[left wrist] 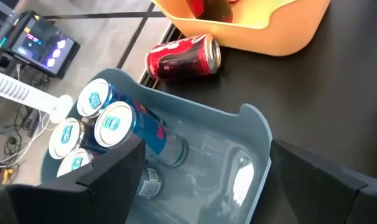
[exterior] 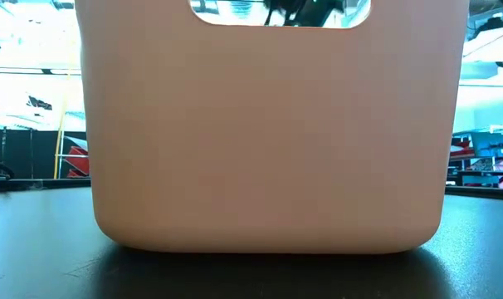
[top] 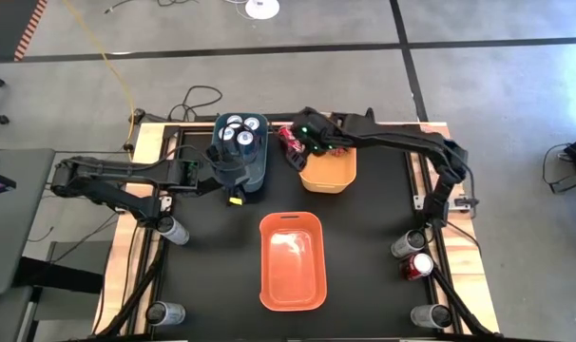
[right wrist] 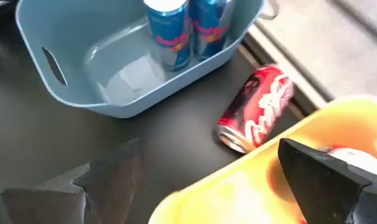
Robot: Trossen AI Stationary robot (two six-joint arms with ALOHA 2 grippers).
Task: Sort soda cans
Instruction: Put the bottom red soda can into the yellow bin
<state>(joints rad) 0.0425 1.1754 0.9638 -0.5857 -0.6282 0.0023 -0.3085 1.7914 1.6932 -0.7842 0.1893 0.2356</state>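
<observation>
Several blue soda cans (left wrist: pixel 98 121) stand upright in the far end of the blue bin (top: pixel 240 152). A red soda can (right wrist: pixel 257 109) lies on its side on the table between that bin and the yellow bin (top: pixel 328 171). My left gripper (left wrist: pixel 201 186) hangs open over the blue bin's near end (top: pixel 229 179). My right gripper (right wrist: pixel 207 186) hangs open above the yellow bin's left rim (top: pixel 305 152), close to the red can (top: pixel 290 140). Something red (left wrist: pixel 198 6) shows inside the yellow bin.
An orange bin (top: pixel 292 259) sits at the table's middle front and fills the low view (exterior: pixel 268 124). Loose cans stand near the left edge (top: pixel 174 230) (top: pixel 164 312) and near the right edge (top: pixel 407 244) (top: pixel 431 315), one red (top: pixel 418 266).
</observation>
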